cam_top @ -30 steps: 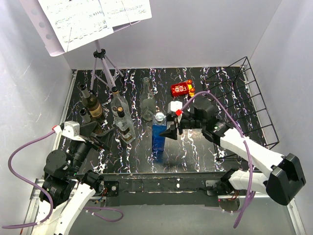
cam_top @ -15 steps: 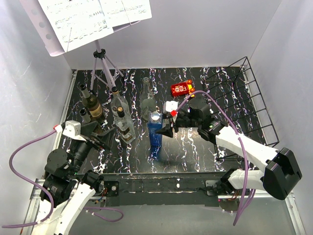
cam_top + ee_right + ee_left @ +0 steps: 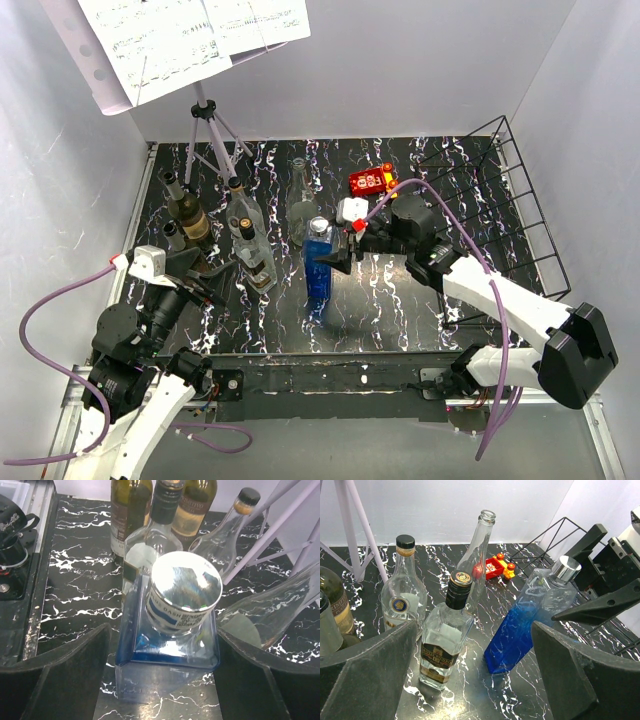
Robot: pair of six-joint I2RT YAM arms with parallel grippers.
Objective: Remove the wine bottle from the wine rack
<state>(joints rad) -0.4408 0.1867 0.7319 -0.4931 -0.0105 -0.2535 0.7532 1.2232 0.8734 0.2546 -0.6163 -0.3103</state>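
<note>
right jaws wide | blue wine bottle (image 3: 318,270) upright between them | left jaws wide, empty

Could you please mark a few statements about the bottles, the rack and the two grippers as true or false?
1. The wine rack holds no bottle. True.
2. The blue bottle stands between the right gripper's open fingers. True.
3. The left gripper is shut on a bottle neck. False: it is open and holds nothing.
4. The red toy lies inside the rack. False: it sits on the table beside the rack.
</note>
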